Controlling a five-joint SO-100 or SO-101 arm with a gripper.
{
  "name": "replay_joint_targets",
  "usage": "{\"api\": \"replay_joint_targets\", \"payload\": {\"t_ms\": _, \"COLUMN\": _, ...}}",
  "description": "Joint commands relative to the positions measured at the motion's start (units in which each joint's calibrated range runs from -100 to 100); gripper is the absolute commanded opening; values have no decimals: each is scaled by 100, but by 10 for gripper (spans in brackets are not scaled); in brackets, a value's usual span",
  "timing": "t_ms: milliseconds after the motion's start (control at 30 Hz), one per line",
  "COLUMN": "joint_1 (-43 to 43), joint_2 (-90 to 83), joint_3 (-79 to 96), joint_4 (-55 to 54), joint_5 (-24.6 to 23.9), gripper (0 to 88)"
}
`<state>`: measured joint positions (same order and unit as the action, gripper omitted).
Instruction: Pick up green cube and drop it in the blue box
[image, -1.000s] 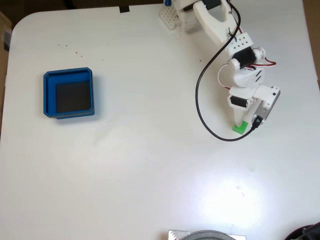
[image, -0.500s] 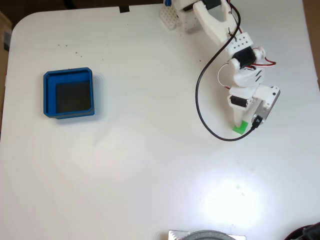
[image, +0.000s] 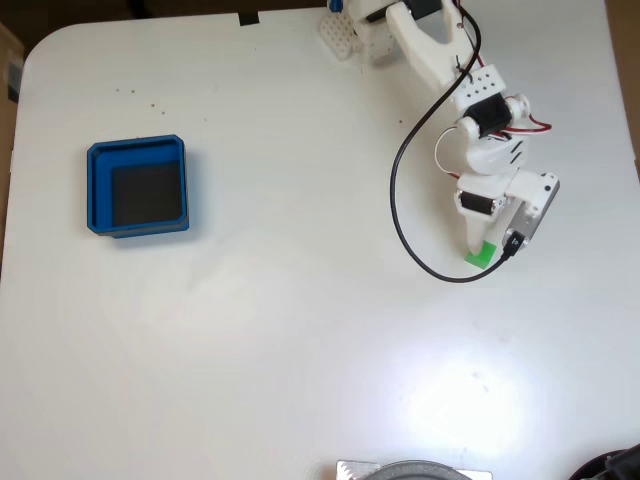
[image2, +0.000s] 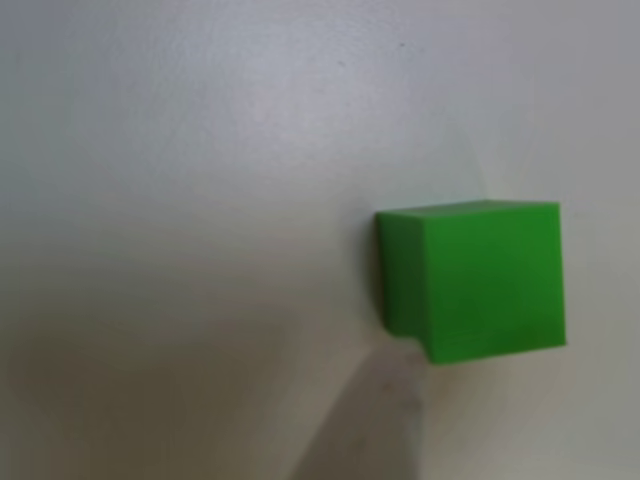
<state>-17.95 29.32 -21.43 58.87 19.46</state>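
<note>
In the fixed view the white arm (image: 470, 100) reaches down from the table's top edge at about 12 o'clock and bends toward 4 o'clock, with a black cable (image: 400, 200) looping off its left side. The gripper (image: 484, 250) points down at the green cube (image: 481, 255), which lies on the white table (image: 300, 330) right of centre and partly under the wrist. From above I cannot tell how wide the fingers stand or whether they touch the cube.

The blue box (image: 137, 187) sits far off toward 9 o'clock, near the left edge, its dark floor bare. Between cube and box the tabletop is open white surface, with only a few small specks near 11 o'clock.

In the other view the green cube (image2: 480, 280) fills the right half at 3 o'clock, resting flat on the pale surface, with 1 soft shadow spreading toward the lower left.
</note>
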Motion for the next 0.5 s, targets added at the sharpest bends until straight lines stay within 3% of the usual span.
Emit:
{"api": "replay_joint_targets", "payload": {"t_ms": 0, "joint_1": 47, "joint_2": -64, "joint_3": -415, "joint_4": 3, "joint_5": 24, "gripper": 251}}
{"api": "replay_joint_targets", "payload": {"t_ms": 467, "joint_1": 47, "joint_2": 855, "joint_3": -1447, "joint_4": -54, "joint_5": 15, "gripper": 251}}
